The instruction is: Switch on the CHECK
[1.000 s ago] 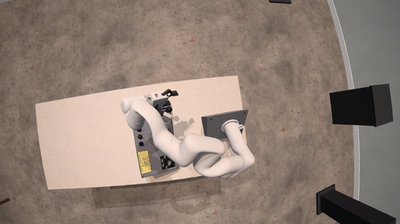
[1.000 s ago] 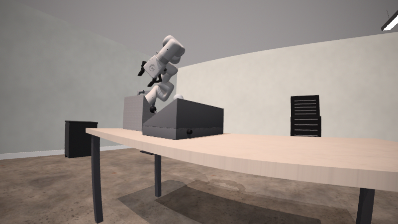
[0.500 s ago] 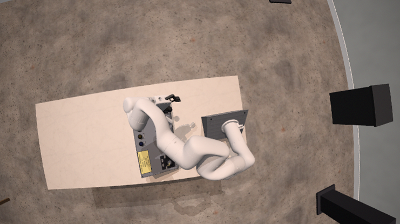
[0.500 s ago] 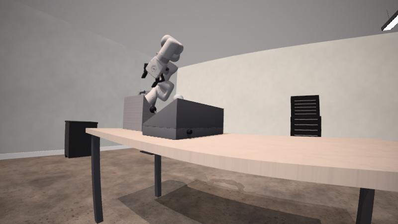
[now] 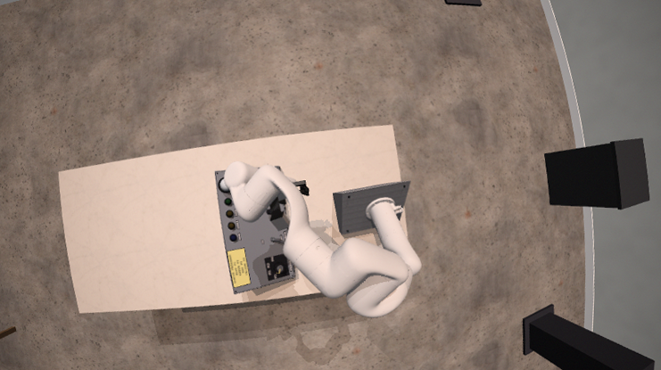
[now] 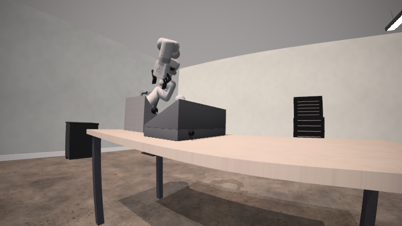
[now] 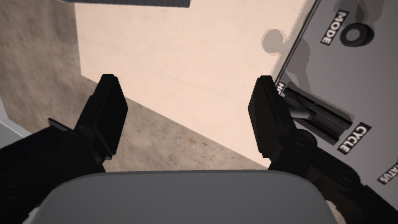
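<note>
The white arm reaches from its grey base plate across the console, covering much of the panel. The gripper projects past the console edge nearest the base plate, over the table; its fingers are spread wide open. On the panel's side away from the gripper runs a column of round indicators. Farther along the panel sit a yellow label and a black square control.

Pale walls meet a mottled brown floor; a black cabinet, slatted chair and ceiling light stand around.
</note>
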You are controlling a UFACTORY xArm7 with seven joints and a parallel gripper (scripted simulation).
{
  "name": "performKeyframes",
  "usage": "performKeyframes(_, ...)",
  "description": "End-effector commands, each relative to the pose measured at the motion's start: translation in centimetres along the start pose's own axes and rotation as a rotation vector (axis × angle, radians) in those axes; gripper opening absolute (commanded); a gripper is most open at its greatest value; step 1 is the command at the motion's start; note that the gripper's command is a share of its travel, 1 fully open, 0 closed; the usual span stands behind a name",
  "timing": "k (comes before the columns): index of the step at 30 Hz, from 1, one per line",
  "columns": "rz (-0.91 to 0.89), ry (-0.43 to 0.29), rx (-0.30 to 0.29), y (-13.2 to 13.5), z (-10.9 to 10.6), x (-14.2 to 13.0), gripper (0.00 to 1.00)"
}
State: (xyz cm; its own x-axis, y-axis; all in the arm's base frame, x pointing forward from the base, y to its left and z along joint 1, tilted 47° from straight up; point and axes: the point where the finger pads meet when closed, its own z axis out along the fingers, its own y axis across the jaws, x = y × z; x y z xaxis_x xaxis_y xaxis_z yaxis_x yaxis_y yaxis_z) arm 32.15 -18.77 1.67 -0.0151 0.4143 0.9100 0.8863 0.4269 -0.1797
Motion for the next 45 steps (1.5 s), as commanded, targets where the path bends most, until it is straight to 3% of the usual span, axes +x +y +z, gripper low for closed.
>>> performKeyframes(1, 0.066, 0.026, -0.139, 0.1, 0.7, 2.8, 1.0)
performKeyframes(2, 0.066, 0.026, -0.139, 0.1, 0.7, 2.8, 1.0)
performKeyframes(3, 0.11, 0.066, -0.21, 0.2, 1.1, 4.4, 1.0)
performKeyframes(6, 0.11, 0.066, -0.21, 0.2, 1.1, 4.4, 1.0)
performKeyframes(7, 0.156, 0.108, -0.282, 0.3, 1.5, 6.1, 1.0)
performKeyframes(8, 0.156, 0.108, -0.282, 0.3, 1.5, 6.1, 1.0)
performKeyframes(9, 0.204, 0.153, -0.355, 0.5, 1.9, 7.6, 1.0)
performKeyframes(11, 0.204, 0.153, -0.355, 0.5, 1.9, 7.6, 1.0)
performKeyframes(12, 0.254, 0.201, -0.429, 0.6, 2.2, 9.2, 1.0)
performKeyframes(14, 0.254, 0.201, -0.429, 0.6, 2.2, 9.2, 1.0)
performKeyframes(15, 0.305, 0.251, -0.503, 0.8, 2.5, 10.6, 1.0)
performKeyframes(16, 0.305, 0.251, -0.503, 0.8, 2.5, 10.6, 1.0)
performKeyframes(17, 0.357, 0.302, -0.576, 0.9, 2.8, 11.9, 1.0)
performKeyframes(19, 0.357, 0.302, -0.576, 0.9, 2.8, 11.9, 1.0)
performKeyframes(20, 0.407, 0.355, -0.647, 1.0, 3.0, 13.0, 1.0)
performKeyframes(23, 0.407, 0.355, -0.647, 1.0, 3.0, 13.0, 1.0)
performKeyframes(25, 0.505, 0.463, -0.78, 1.1, 3.4, 14.9, 1.0)
performKeyframes(28, 0.505, 0.463, -0.78, 1.1, 3.4, 14.9, 1.0)
performKeyframes(29, 0.55, 0.517, -0.842, 1.2, 3.5, 15.6, 1.0)
performKeyframes(30, 0.55, 0.517, -0.842, 1.2, 3.5, 15.6, 1.0)
performKeyframes(31, 0.593, 0.569, -0.9, 1.2, 3.7, 16.2, 1.0)
performKeyframes(32, 0.593, 0.569, -0.9, 1.2, 3.7, 16.2, 1.0)
performKeyframes(33, 0.632, 0.62, -0.953, 1.1, 3.8, 16.7, 1.0)
performKeyframes(34, 0.632, 0.62, -0.953, 1.1, 3.8, 16.7, 1.0)
performKeyframes(35, 0.668, 0.668, -1.001, 1.1, 4.0, 17.1, 1.0)
performKeyframes(36, 0.668, 0.668, -1.001, 1.1, 4.0, 17.1, 1.0)
performKeyframes(37, 0.699, 0.713, -1.043, 1.0, 4.1, 17.3, 1.0)
performKeyframes(40, 0.699, 0.713, -1.043, 1.0, 4.1, 17.3, 1.0)
performKeyframes(45, 0.801, 0.869, -1.18, 0.6, 4.7, 17.8, 1.0)
